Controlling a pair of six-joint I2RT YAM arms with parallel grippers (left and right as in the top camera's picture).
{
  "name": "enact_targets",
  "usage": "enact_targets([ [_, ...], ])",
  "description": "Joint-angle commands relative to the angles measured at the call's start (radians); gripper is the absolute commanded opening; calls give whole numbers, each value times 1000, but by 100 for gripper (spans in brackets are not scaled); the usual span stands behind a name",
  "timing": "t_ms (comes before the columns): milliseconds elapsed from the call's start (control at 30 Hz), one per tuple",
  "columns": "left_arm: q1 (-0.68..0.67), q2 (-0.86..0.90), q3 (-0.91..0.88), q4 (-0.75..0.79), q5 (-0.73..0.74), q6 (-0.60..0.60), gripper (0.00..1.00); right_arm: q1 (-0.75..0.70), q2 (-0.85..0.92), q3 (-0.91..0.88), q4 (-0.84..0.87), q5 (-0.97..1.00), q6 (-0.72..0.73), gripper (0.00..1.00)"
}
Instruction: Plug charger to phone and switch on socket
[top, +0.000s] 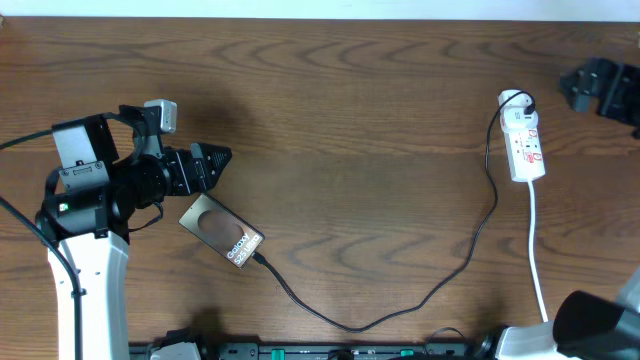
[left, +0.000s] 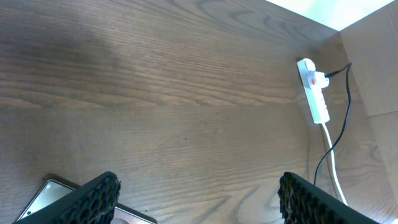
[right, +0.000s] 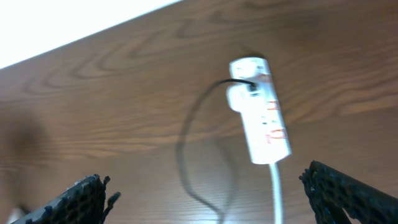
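The phone (top: 222, 232) lies flat on the table, its lettered end toward the lower right. The charger's black cable (top: 440, 290) meets that end at its tip (top: 259, 259), loops along the front and runs up to the socket (top: 525, 145), where it is plugged in. My left gripper (top: 215, 168) hangs open well above the phone's far end; the phone's corner (left: 43, 196) shows beside its left finger (left: 93, 199). My right gripper (top: 585, 88) is open, to the right of the socket and apart from it. In the blurred right wrist view the socket (right: 264, 115) lies ahead of the gripper (right: 211, 199).
The socket's white cord (top: 537, 250) runs from the strip down to the table's front edge. The left arm's white base (top: 90, 290) stands at the front left. The left wrist view shows the socket (left: 313, 90) far off at the table's right edge.
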Motion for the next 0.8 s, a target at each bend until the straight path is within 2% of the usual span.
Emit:
enact_targets([
  [0, -3, 2, 10, -1, 12, 21, 82, -45, 62, -68, 24, -15, -151, 99],
  [300, -3, 2, 10, -1, 12, 21, 82, -48, 233, -227, 188, -17, -209, 99],
  [767, -3, 2, 10, -1, 12, 21, 82, -7, 457, -229, 372, -38, -211, 99],
])
